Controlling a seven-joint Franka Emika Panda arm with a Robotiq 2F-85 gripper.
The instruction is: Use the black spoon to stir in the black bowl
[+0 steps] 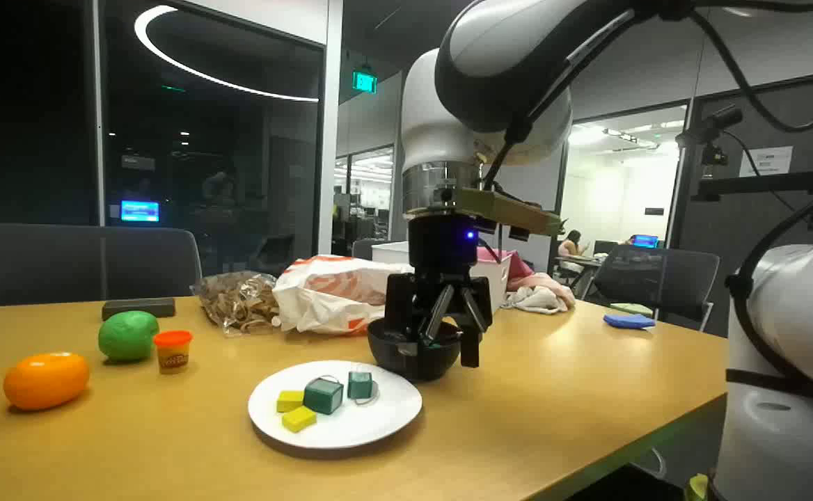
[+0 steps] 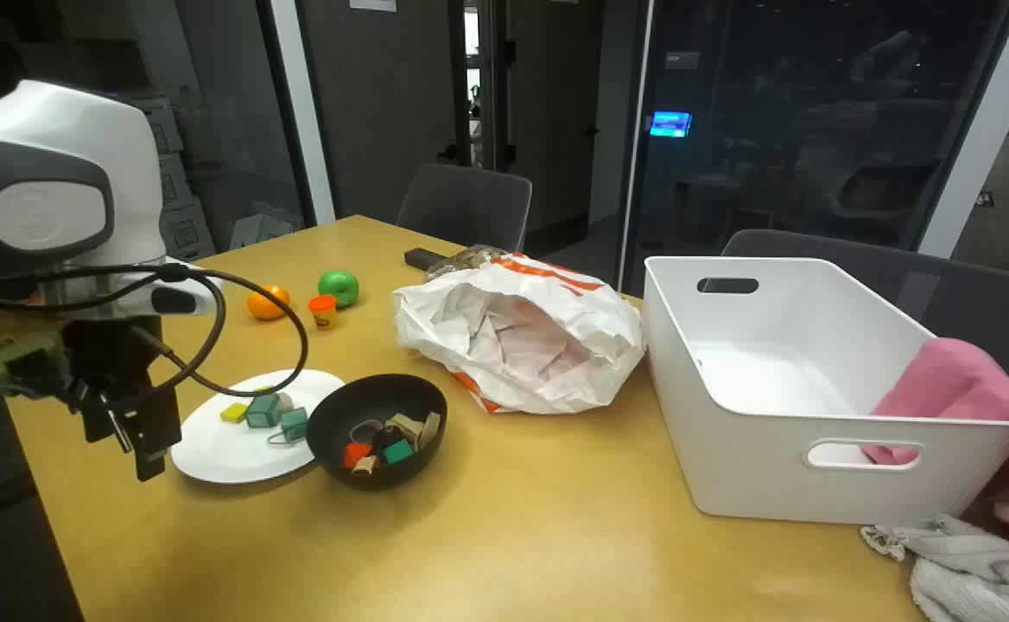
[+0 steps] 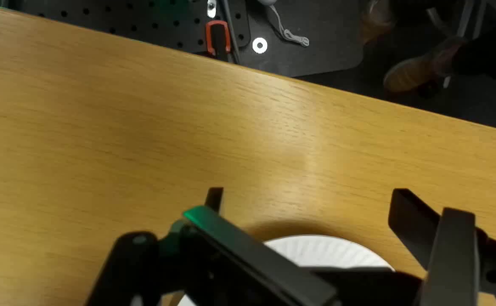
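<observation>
The glossy black bowl (image 1: 443,363) stands on the table beside the white plate. It also shows in an exterior view (image 2: 332,453), with red, teal and tan pieces inside. My gripper (image 1: 441,351) points down and overlaps the bowl in the other exterior view. In an exterior view the gripper (image 2: 124,441) is apart from the bowl, above the table beside the plate. In the wrist view the two fingers stand wide apart, and the gripper (image 3: 308,195) is open with nothing between its tips. The black spoon does not show; it is hidden or out of view.
The white plate (image 1: 274,435) holds green and yellow blocks. A white bag (image 2: 513,345) and a white bin (image 2: 764,466) stand behind. An orange fruit (image 1: 47,380), a green fruit (image 1: 127,336) and a small orange-lidded tub (image 1: 173,355) are farther along. The table edge (image 3: 290,77) crosses the wrist view.
</observation>
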